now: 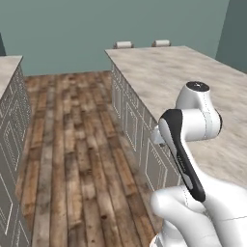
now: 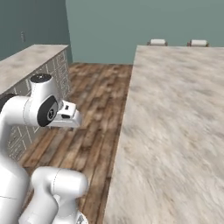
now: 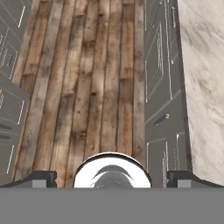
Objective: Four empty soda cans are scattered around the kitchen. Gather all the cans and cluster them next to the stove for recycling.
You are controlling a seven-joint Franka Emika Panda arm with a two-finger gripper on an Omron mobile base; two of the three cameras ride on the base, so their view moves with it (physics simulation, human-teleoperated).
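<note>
Two beige marbled counters flank brown wood plank floor, centre frame. Two pale stool tops upper right. Two-finger gripper spread wide, empty.

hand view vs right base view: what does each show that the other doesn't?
Hand view: the fingers standing wide apart with nothing between them, and the island's grey cabinet front with a small handle.

Right base view: the white arm, the teal wall, two chair backs behind the island, and a second counter on the left.

Both: the wood plank floor of the aisle and the island's beige marbled top.
</note>
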